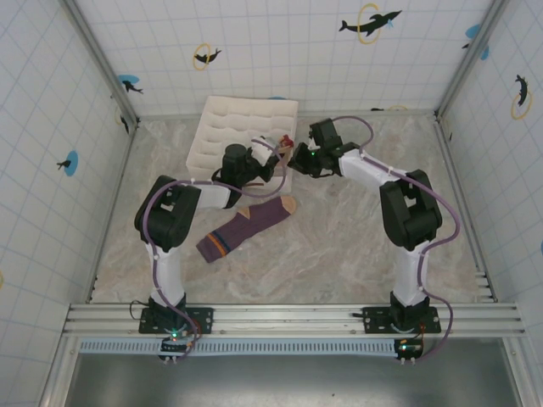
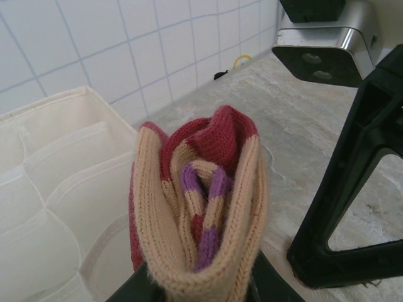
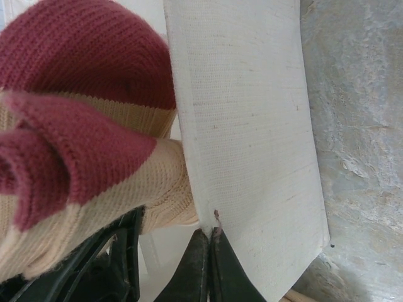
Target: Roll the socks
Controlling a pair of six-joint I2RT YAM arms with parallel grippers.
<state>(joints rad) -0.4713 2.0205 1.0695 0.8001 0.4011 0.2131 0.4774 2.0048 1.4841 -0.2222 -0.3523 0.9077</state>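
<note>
The left gripper (image 1: 273, 161) is clenched on the beige sock (image 2: 201, 195), which stands bunched into a folded roll between its fingers with the dark red toe uppermost. The white organiser box (image 1: 222, 127) sits at its 11 o'clock and the purple sock (image 1: 246, 224) lies flat on the table (image 1: 356, 229) at its 7 o'clock. Just at its 3 o'clock, the right gripper (image 1: 294, 161) has its fingers pressed fully together beside the roll, tips right at the box's fabric wall. Whether they pinch that wall I cannot tell.
</note>
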